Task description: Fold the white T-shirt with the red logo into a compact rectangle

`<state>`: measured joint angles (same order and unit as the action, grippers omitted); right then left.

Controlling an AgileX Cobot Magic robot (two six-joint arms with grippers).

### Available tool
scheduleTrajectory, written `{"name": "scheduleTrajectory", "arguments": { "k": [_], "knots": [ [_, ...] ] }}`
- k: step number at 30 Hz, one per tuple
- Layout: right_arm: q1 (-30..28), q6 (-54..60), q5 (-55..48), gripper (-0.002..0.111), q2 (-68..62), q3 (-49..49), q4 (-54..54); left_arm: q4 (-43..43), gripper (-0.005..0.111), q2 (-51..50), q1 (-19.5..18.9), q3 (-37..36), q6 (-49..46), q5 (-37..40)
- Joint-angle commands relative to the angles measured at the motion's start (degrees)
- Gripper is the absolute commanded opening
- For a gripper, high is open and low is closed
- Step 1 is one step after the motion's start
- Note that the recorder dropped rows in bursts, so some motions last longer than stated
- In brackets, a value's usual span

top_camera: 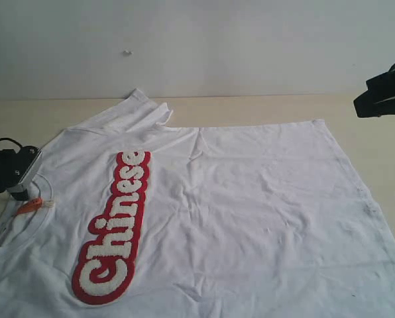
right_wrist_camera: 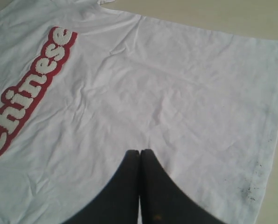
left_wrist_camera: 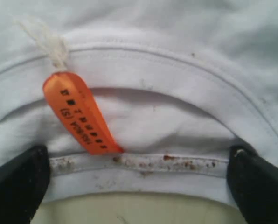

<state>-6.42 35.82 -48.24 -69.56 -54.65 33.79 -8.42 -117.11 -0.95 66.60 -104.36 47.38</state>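
Left hand [left_wrist_camera: 139, 161], spread wide, straddles the white T-shirt [top_camera: 250, 199] at its collar [left_wrist_camera: 185, 175].

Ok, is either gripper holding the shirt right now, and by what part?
Nothing is held. The left gripper is open, its jaws straddling the collar of the white T-shirt; the right gripper is shut and empty, clear of it.

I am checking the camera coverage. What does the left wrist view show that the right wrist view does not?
Only the left wrist view: the orange neck tag, brownish specks along the collar seam and the open left pincer. Only the right wrist view: the red logo, dark smudges near the hem and the shut right pincer. Both: the white T-shirt.
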Motion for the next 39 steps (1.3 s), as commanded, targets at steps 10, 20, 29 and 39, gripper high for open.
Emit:
{"name": "scheduleTrajectory", "arguments": {
  "k": [10,20,29,39],
  "knots": [
    [-0.25,0.54,1.36,0.000,0.17,-0.26,0.15,0.46,0.106,-4.94,0.54,-1.91,-0.09,-0.98],
    [-0.25,12.98,-1.89,0.043,0.17,-0.26,8.68,0.46,0.106,-4.94,0.54,-1.91,-0.09,-0.98],
    [-0.25,40.92,-1.52,0.105,-0.80,-0.26,-5.92,0.46,0.106,-4.94,0.54,-1.91,-0.09,-0.98],
    [-0.25,50.19,0.59,0.105,-13.86,-0.26,-16.37,0.46,0.106,-4.94,0.54,-1.91,-0.09,-0.98]
  ]
}}
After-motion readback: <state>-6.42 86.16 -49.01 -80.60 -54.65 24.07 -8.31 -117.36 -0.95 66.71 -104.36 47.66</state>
